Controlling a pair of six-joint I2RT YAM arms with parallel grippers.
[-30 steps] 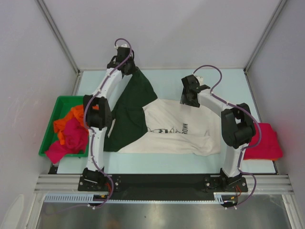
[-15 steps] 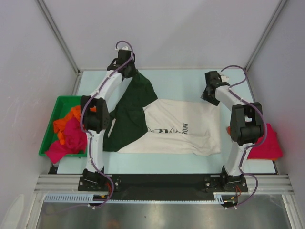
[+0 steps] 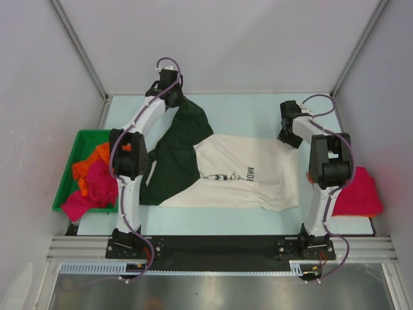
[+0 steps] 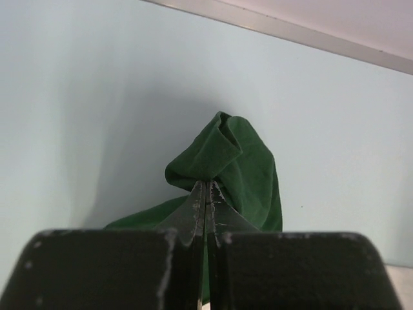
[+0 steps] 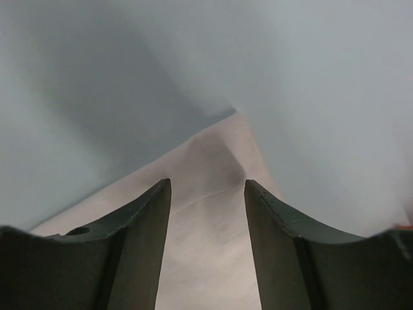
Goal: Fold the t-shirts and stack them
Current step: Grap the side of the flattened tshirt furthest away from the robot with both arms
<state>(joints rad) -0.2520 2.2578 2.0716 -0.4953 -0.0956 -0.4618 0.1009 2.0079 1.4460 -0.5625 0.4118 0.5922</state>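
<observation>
Flattening, it seems: left gripper (image 4: 205,188), upper left, pinches the cream t-shirt (image 3: 239,184) by its green sleeve (image 4: 242,161); right gripper (image 5: 206,186) (jaws apart) straddles the upper-right corner, should close next

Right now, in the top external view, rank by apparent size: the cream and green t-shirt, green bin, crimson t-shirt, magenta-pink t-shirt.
1. cream and green t-shirt, by far.
2. green bin.
3. crimson t-shirt and magenta-pink t-shirt: their visible patches look alike and both are partly hidden, so unranked.
</observation>
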